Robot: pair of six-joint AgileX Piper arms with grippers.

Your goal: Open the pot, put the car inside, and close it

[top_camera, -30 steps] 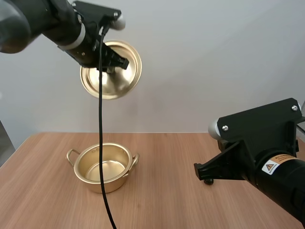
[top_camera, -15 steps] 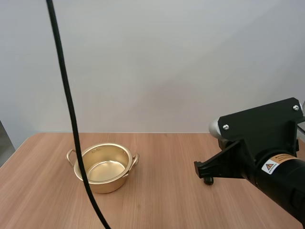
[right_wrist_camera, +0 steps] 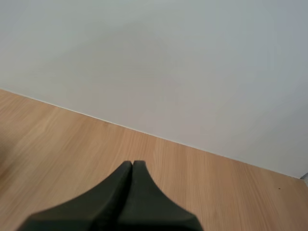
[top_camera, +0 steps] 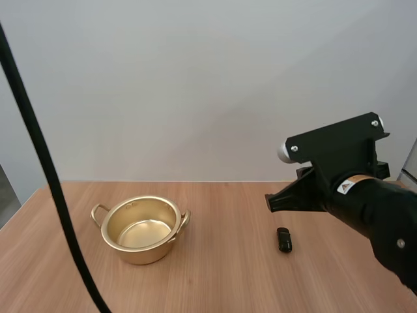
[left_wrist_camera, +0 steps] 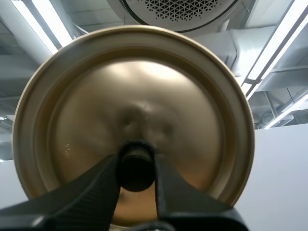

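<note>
Left gripper (left_wrist_camera: 136,161) is clamped on the small dark knob (left_wrist_camera: 136,169), one finger on each side of it, and past the knob the round gold lid (left_wrist_camera: 86,110) hangs from that grip, up in the air. Right gripper (right_wrist_camera: 132,166) has its two black fingers pressed together with nothing between them, and past its tip there is bare wooden table (right_wrist_camera: 62,144). From the high view, the right arm reaches in over the table with its tip well above the little dark car (top_camera: 284,239), but not touching it. The car lies flat on the wood, well apart from the gold pot (top_camera: 146,251), which stands farther to the left with no lid on and nothing inside. So the opening step looks done, and the step in hand is picking up the car. The next move most likely calls for the right fingers to spread apart, go down around the car and pinch it, then carry it across to the pot. It is the high view that tells where the car and the pot sit. It is the left wrist view that tells how the lid is held, and the right wrist view that tells those fingers are closed up.
</note>
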